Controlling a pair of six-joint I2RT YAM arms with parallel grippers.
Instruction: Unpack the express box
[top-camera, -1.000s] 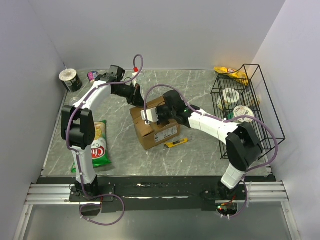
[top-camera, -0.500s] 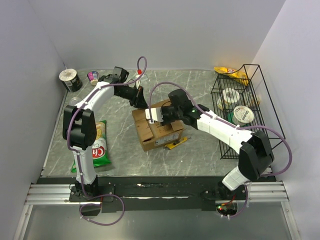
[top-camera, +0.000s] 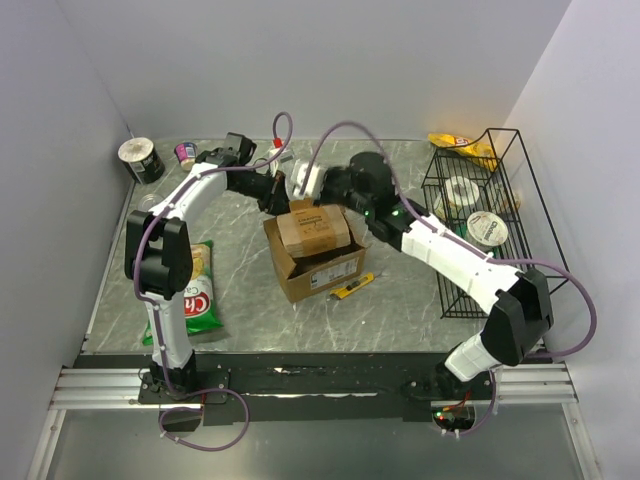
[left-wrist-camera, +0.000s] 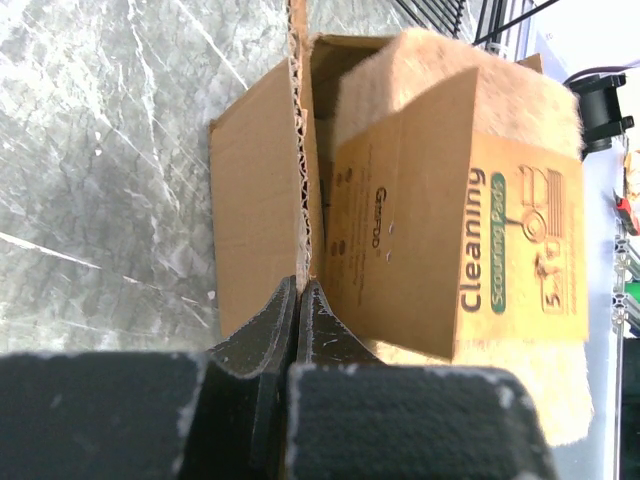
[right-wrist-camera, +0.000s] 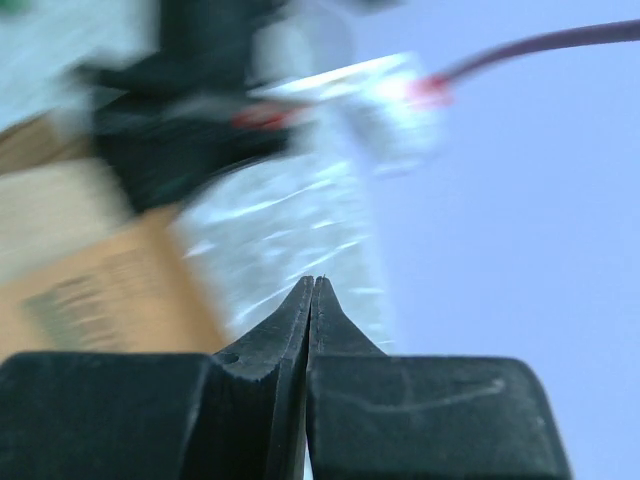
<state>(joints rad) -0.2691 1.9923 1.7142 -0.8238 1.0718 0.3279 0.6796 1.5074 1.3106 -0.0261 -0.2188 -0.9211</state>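
My left gripper (left-wrist-camera: 298, 287): closed on the edge of one raised flap (left-wrist-camera: 258, 200), left of centre in the overhead frame. Express box (top-camera: 320, 265): centre of frame, flaps open, so the opening is done. Scouring-pad packet (top-camera: 312, 228): standing partly out of the box, not yet clear. My right gripper (right-wrist-camera: 311, 287): closed, empty, above the box's far edge. Left to do, I judge: remove the packet and check inside.

My overhead view is bright and evenly lit from above, with only soft shadows under the arms on the table (top-camera: 250, 310). On my left wrist view the express box (left-wrist-camera: 260, 200) is crisp, the left gripper (left-wrist-camera: 298, 290) dark and soft, the right edge blown white. The right wrist view is smeared by motion blur; only the right gripper (right-wrist-camera: 312, 285) is sharp.
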